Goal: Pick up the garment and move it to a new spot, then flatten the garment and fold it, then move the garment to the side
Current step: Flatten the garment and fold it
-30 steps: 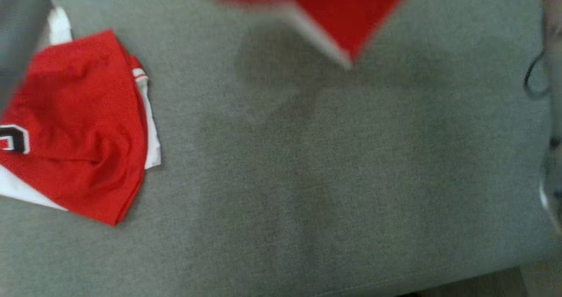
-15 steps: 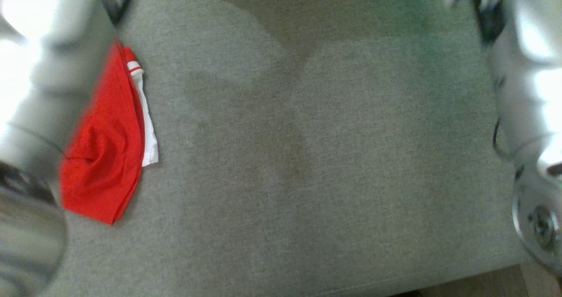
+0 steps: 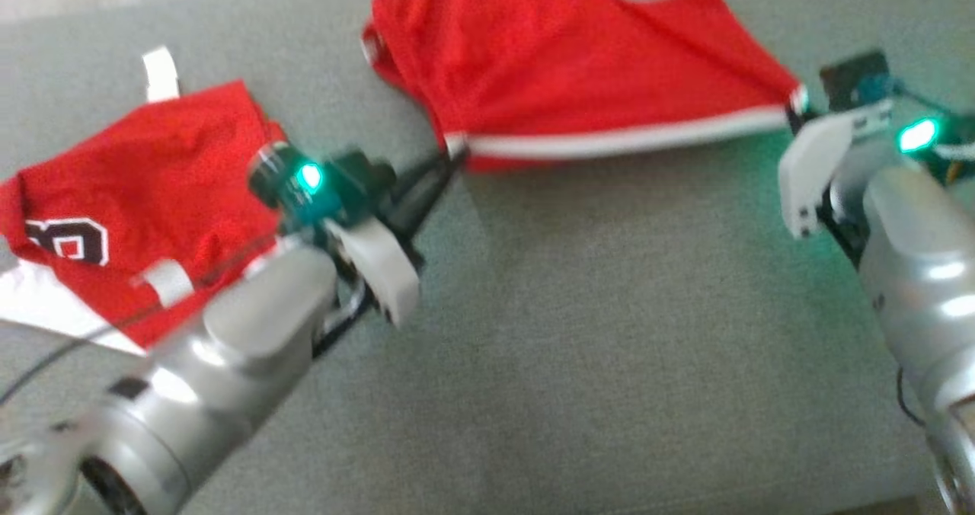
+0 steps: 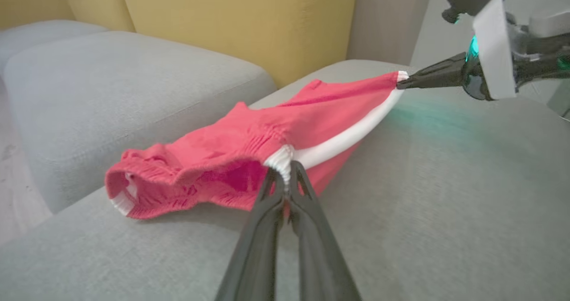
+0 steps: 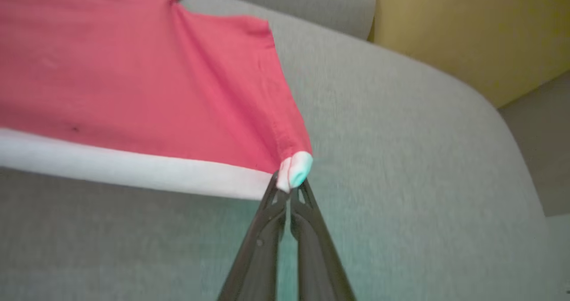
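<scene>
The garment (image 3: 564, 58) is red with a white band along its near edge, and it is pulled taut between my two grippers over the grey sofa seat (image 3: 609, 332). My left gripper (image 3: 455, 149) is shut on the band's left end, where the left wrist view shows the fingertips pinching gathered white elastic (image 4: 281, 160). My right gripper (image 3: 796, 107) is shut on the band's right corner (image 5: 295, 172). The far part of the garment (image 4: 209, 158) rests bunched on the seat, while the held edge hangs just above it.
A second red and white jersey (image 3: 152, 187) with a black number lies crumpled on the seat at the left, under my left forearm. Yellow back cushions (image 4: 222, 20) rise behind the seat. A neighbouring grey cushion (image 4: 111, 83) lies beyond a gap.
The head camera has swung, so the whole picture has shifted. Both arms, blurred at the edges before, are now in full view with the garment stretched between them.
</scene>
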`<state>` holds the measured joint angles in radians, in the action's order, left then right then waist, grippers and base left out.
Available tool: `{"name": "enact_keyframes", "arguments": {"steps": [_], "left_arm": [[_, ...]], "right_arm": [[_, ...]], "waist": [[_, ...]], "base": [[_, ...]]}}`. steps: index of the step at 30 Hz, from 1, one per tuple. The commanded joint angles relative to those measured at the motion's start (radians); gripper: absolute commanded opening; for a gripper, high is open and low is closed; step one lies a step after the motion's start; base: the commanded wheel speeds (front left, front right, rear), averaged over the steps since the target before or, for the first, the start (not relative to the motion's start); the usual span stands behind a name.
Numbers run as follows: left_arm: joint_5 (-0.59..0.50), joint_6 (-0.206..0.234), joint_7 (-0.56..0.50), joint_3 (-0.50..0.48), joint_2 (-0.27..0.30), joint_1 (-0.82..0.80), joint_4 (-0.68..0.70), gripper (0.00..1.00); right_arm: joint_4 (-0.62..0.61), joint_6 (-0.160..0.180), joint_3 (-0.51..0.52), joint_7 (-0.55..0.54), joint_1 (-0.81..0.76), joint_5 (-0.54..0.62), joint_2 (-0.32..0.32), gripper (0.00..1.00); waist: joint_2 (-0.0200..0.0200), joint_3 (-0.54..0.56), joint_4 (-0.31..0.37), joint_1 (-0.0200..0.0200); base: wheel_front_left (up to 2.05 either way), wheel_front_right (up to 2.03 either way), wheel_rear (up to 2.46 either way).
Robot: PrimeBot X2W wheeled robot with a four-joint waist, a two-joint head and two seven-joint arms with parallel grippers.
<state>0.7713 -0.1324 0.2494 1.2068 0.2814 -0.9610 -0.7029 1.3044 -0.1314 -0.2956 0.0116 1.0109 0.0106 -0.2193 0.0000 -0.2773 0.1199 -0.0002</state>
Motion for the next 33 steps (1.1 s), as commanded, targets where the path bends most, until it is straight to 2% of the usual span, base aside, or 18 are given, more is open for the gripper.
{"name": "enact_keyframes", "arguments": {"steps": [1,8,12,16,21,24,30,33], "left_arm": [[-0.008,0.003,0.012,-0.013,0.029,-0.002,0.032,0.00],[0.008,0.042,0.011,0.008,0.023,0.151,0.120,0.00],[0.020,0.077,-0.001,0.019,0.031,0.228,0.194,0.00],[0.026,0.111,-0.030,0.032,0.046,0.290,0.283,0.00],[0.028,0.154,-0.065,0.038,0.072,0.329,0.393,0.00],[0.027,0.187,-0.079,0.021,0.093,0.314,0.445,0.00],[0.031,0.225,-0.093,-0.029,0.104,0.250,0.450,0.00],[0.036,0.232,-0.094,-0.047,0.104,0.228,0.441,0.00]], "right_arm": [[-0.016,0.001,-0.044,-0.037,-0.029,-0.041,-0.030,0.00],[-0.065,0.001,-0.223,-0.109,-0.154,-0.209,-0.103,0.00],[-0.172,0.001,-0.279,-0.160,-0.237,-0.349,-0.165,0.00],[-0.306,0.001,-0.309,-0.218,-0.331,-0.467,-0.264,0.00],[-0.477,0.001,-0.278,-0.264,-0.438,-0.546,-0.377,0.00],[-0.598,0.001,-0.201,-0.264,-0.471,-0.535,-0.416,0.00],[-0.715,0.001,-0.053,-0.260,-0.440,-0.428,-0.380,0.00],[-0.741,0.001,-0.018,-0.259,-0.414,-0.383,-0.355,0.00]], "waist": [[0.0000,0.054,-0.012,0.0002],[0.0000,0.168,-0.012,0.0002],[0.0000,0.221,-0.007,0.0002],[0.0000,0.250,-0.005,0.0002],[0.0000,0.247,-0.009,0.0002],[0.0000,0.213,-0.021,0.0002],[0.0000,0.136,-0.055,0.0002],[0.0000,0.110,-0.069,0.0002]], "base": [[0.00,0.00,0.00],[0.00,0.00,0.00],[0.00,0.00,0.00],[0.00,0.00,0.00],[0.00,0.00,0.00],[0.00,0.00,0.00],[0.00,0.00,0.00],[0.00,0.00,0.00]]}}
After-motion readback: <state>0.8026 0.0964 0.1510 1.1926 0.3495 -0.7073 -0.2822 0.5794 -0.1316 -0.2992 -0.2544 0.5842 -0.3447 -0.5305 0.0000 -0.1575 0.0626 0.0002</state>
